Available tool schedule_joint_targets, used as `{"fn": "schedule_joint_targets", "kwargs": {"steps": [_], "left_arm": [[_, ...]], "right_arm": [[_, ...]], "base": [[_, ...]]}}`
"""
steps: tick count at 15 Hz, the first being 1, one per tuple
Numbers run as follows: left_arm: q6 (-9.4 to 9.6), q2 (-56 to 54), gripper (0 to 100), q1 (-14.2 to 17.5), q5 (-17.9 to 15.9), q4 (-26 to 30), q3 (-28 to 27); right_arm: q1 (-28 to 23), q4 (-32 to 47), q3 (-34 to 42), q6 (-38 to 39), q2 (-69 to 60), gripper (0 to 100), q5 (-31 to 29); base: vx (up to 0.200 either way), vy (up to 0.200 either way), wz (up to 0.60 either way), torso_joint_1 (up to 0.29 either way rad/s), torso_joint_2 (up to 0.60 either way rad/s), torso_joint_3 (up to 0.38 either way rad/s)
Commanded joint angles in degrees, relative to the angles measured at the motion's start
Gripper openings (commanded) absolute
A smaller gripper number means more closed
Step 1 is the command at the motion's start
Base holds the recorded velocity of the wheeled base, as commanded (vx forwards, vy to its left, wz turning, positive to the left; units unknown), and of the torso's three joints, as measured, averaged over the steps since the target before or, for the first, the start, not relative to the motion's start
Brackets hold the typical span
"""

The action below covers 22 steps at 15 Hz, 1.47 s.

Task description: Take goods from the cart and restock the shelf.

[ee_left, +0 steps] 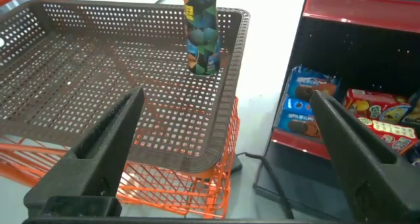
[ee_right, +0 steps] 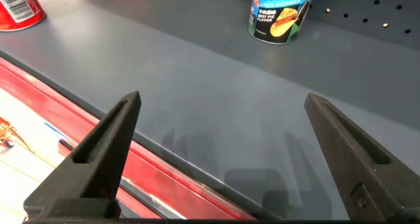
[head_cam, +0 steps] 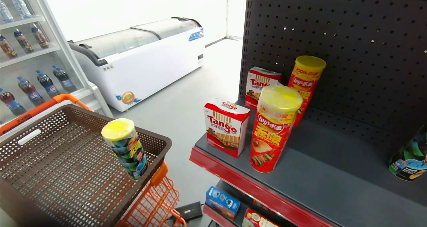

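Left gripper gapes wide near the basket (empty-handed); right gripper likewise over the shelf.

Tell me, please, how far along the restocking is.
Not done yet: red cans, wafer boxes and a blue can stand on the shelf. In hand: nothing; the left gripper and right gripper hang with jaws open. Left: one yellow-lidded can in the cart basket.
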Motion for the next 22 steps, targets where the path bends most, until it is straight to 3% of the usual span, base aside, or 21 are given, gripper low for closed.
{"fn": "schedule_joint_targets", "kwargs": {"steps": [1,11,12,13,15,16,18,20,21,22], "left_arm": [[0.00,0.08,100,0.01,0.03,-0.01,0.00],[0.35,0.08,100,0.01,-0.15,-0.01,0.00],[-0.18,0.17,100,0.18,0.64,-0.01,-2.02],[-0.27,3.95,100,-0.26,2.49,0.52,-8.61],[0.09,15.55,100,-0.96,3.19,2.54,-16.44],[0.35,17.04,100,-0.87,3.19,2.63,-17.14],[3.07,31.55,100,-0.52,4.25,-0.09,-19.60],[3.16,41.21,100,-0.96,5.65,-4.93,-21.62],[2.90,44.11,100,-3.68,6.44,-6.95,-21.53],[2.02,47.54,100,-4.48,8.03,-7.92,-21.53]], "right_arm": [[-0.05,-0.02,0.00,-0.04,0.06,100,0.02],[-0.05,-0.02,0.00,-0.04,0.06,100,0.02],[-0.05,-0.02,0.00,-0.04,0.06,100,0.02],[-0.05,-0.02,0.00,0.05,0.06,100,0.02],[-0.05,-0.02,0.00,0.05,0.06,100,0.02],[-0.05,-0.02,0.00,0.05,0.06,100,0.02],[-0.05,-0.02,0.00,0.05,0.06,100,0.02],[-0.05,-0.02,0.00,0.05,0.06,100,0.02],[-0.05,-0.02,0.00,0.05,0.06,100,0.02],[-0.05,-0.02,0.00,0.05,0.06,100,0.02]], "base": [[0.000,0.000,0.00,0.000,0.00,0.000],[0.000,0.000,0.00,0.000,0.00,0.000],[0.000,0.000,0.00,0.000,0.00,0.000],[0.000,0.000,0.00,0.000,0.00,0.000],[0.000,0.000,0.00,0.000,0.00,0.000],[0.000,0.000,0.00,0.000,0.00,0.000],[0.000,0.000,0.00,0.000,0.00,0.000],[0.000,0.000,0.00,0.000,0.00,0.000],[0.000,0.000,0.00,0.000,0.00,0.000],[0.000,0.000,0.00,0.000,0.00,0.000]]}}
